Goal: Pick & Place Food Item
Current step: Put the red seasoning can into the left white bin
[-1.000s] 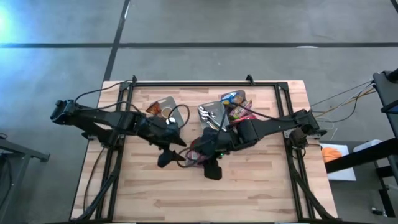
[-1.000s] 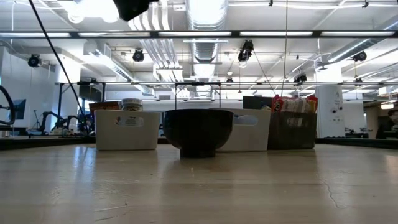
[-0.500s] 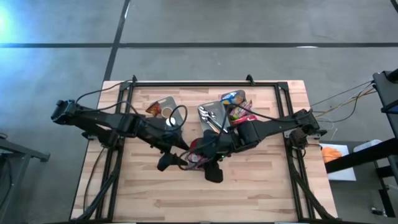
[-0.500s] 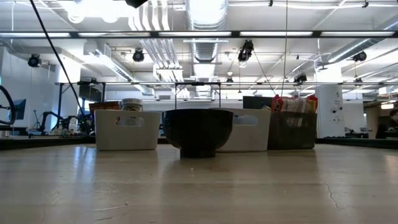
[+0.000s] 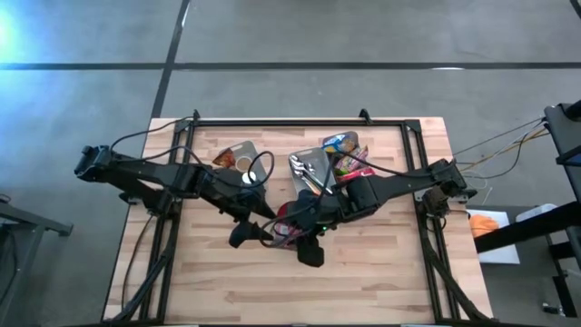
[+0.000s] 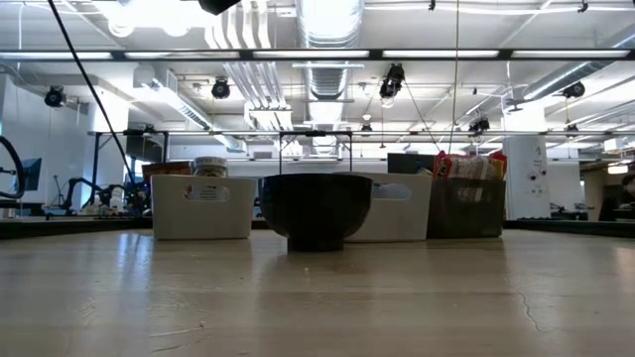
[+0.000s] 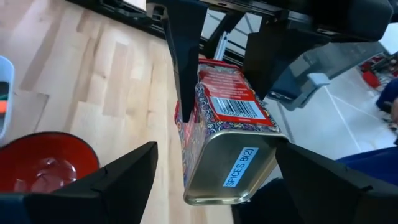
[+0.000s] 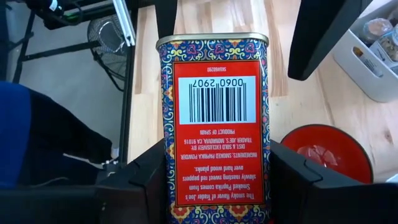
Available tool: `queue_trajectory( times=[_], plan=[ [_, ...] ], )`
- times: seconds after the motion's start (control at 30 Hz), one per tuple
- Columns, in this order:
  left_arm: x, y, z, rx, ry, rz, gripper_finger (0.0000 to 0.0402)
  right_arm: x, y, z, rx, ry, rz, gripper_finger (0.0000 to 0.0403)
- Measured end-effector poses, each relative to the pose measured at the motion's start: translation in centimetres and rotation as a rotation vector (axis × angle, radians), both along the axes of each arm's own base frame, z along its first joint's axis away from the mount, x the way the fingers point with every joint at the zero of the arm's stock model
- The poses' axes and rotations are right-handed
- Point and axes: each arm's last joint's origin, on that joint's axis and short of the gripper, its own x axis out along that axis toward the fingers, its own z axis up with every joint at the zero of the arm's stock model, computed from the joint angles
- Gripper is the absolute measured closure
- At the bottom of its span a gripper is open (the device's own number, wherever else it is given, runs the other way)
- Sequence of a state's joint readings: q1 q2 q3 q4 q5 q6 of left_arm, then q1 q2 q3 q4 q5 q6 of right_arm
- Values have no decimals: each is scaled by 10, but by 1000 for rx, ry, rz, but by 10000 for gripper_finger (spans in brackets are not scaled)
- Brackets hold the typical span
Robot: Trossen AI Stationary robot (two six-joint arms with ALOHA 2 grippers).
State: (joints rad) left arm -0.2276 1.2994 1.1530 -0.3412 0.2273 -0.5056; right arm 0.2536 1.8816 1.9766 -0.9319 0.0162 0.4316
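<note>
A red patterned spice tin with a barcode label hangs in the air over the table's middle, with my right gripper shut on it. My left gripper faces it from the table's left, open. Its fingers stand on either side of the tin's free end, and I cannot tell whether they touch it. A red bowl rests on its base on the table below; in the low view it shows dark. My right gripper pinches the tin's two broad sides between its two fingers, at the end nearest the wrist. The fingers slant down from the table's right and lie along the tin. The tin is lifted clear, label side up, its free end pointing toward my left gripper.
Along the far side stand a white bin with jars, a second white bin behind the bowl, and a dark bin with snack packets. Bare wood lies near the front edge.
My left gripper has tipped up a little and risen slightly; in the low view it has nearly left the top edge. The tin and my right gripper have stayed where they were.
</note>
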Motion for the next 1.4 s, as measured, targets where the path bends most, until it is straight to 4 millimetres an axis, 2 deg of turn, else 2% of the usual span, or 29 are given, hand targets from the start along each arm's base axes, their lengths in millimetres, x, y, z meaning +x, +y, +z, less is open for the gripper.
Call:
queue_trajectory(
  times=[0.97,1.1,1.3,1.4],
  plan=[
    [-2,-2,1,-113,53,-29,65,-10,10,6,48,14,20,217],
    [-2,-1,1,-113,55,-27,52,-10,10,6,51,16,17,217],
    [0,0,1,-81,38,40,7,-7,8,8,59,-17,11,217],
    [0,2,1,-46,23,73,10,-5,8,9,64,-40,10,217]
  ],
)
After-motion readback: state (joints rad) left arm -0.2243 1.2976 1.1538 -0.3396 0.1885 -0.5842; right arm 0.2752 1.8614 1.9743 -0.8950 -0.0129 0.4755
